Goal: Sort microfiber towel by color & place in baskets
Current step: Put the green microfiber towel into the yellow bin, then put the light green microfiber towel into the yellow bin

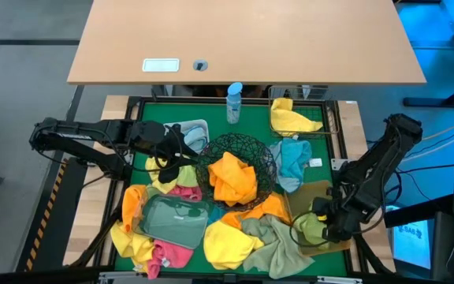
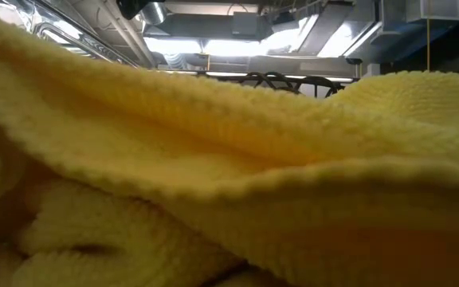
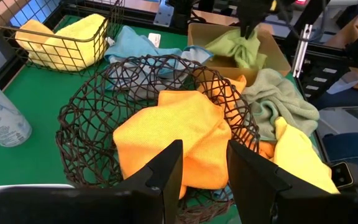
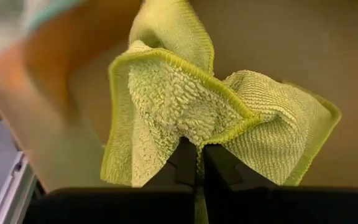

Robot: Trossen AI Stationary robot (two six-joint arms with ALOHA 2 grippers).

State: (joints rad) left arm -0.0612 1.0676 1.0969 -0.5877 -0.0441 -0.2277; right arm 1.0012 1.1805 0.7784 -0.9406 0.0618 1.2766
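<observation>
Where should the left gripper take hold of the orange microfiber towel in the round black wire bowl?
Probably at the raised fold on top of the orange microfiber towel, coming straight down. The round black wire-mesh bowl rings its sides, so only the bunched top is free. The left gripper is open before it.

Five baskets [image 1: 235,162], one bottle [image 1: 234,102], two arms [image 1: 77,138]

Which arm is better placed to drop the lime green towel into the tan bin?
Right. The right gripper is shut on the lime green towel, holding it over the tan bin. The left gripper is open and empty, across the table near the round black wire-mesh bowl.
</observation>
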